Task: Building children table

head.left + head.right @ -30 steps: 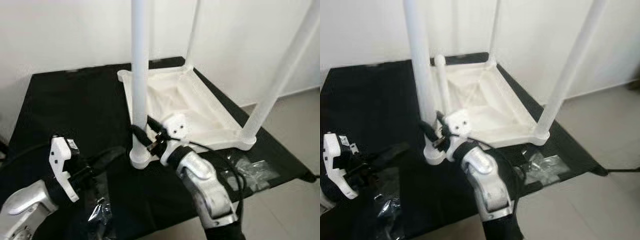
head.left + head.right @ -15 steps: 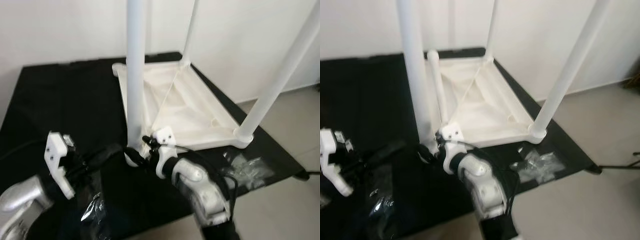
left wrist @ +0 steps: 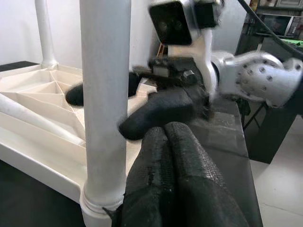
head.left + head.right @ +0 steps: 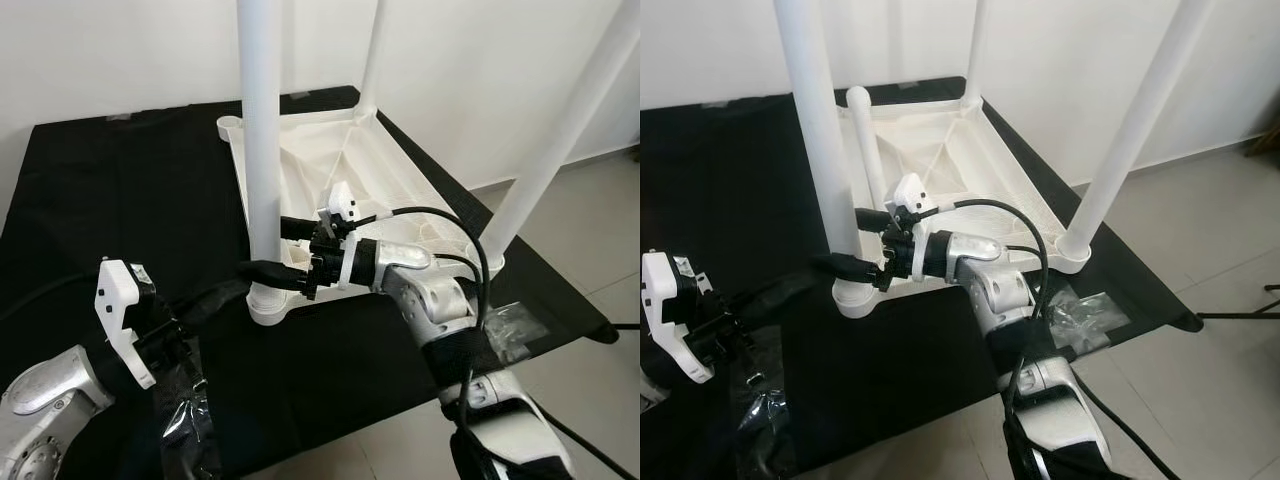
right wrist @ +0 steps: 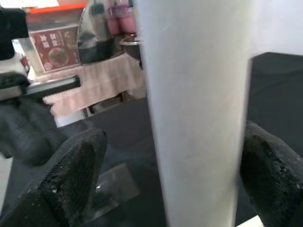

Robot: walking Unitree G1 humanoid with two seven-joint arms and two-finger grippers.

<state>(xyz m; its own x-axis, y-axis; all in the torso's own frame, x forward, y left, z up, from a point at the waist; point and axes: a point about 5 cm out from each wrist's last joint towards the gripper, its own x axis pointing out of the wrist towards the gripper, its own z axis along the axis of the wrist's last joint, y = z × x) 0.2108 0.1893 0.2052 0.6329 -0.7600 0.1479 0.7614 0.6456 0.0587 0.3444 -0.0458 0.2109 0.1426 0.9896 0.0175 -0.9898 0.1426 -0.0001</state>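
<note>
A white plastic children's table (image 4: 340, 180) is seen upside down on a black cloth (image 4: 120, 190), its ribbed rectangular underside facing up. Four smooth round legs are counted, three standing at corners and one lying loose in the underside. The near leg (image 4: 262, 150) is straddled low down by the right gripper (image 4: 278, 250), whose two black textured fingers are spread either side of it; contact cannot be judged, though none seems made. The left gripper (image 3: 173, 156) is held just beside the leg's base socket, its fingers pressed together on nothing. Two crinkled clear plastic bags are noted: one (image 4: 505, 325) near the cloth's right edge, one (image 4: 190, 425) under the left arm.
</note>
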